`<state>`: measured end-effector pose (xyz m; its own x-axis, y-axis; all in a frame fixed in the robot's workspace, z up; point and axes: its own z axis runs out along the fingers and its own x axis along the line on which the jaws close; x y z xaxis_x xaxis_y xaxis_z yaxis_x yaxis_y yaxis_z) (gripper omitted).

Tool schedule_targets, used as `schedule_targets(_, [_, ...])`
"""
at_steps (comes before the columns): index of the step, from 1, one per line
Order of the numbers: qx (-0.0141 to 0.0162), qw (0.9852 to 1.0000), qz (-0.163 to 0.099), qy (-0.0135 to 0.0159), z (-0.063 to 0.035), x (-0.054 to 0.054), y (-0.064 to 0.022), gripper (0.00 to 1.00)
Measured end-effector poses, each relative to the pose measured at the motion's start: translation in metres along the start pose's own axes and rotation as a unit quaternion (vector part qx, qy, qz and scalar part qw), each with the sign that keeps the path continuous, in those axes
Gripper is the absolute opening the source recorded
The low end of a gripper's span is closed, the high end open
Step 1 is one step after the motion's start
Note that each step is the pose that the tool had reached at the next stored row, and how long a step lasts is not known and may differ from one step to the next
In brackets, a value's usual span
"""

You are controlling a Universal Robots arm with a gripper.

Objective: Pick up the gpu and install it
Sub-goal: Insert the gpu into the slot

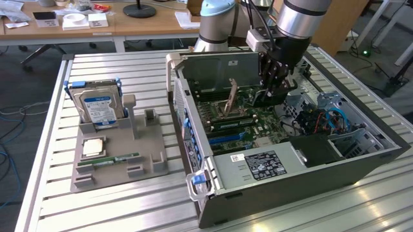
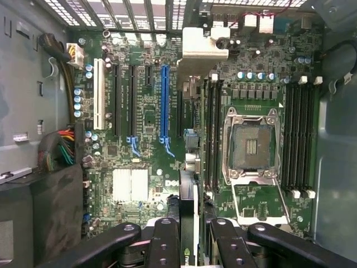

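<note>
The arm [image 1: 295, 19] reaches straight down, wrist vertical, with the gripper [image 1: 274, 92] pointing downward. Its black fingers [image 2: 165, 241] stand close together (only a narrow gap between them), apparently pinching the gpu [image 2: 189, 220] edge-on.

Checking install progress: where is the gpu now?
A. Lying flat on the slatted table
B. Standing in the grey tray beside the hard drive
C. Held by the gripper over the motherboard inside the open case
C: the gripper is closed on the gpu, which is seen edge-on above the motherboard inside the case.
</note>
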<state>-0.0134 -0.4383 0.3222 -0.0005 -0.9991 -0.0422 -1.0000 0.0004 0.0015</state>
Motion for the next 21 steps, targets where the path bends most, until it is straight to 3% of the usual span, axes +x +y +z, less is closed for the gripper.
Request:
schedule_targets(4, [0.0000, 1.0000, 0.000, -0.0002, 0.0012, 0.004, 0.0002, 0.26])
schedule_targets(21, [0.0000, 1.0000, 0.000, 0.0000, 0.0294, 0.007, 0.0050, 0.26])
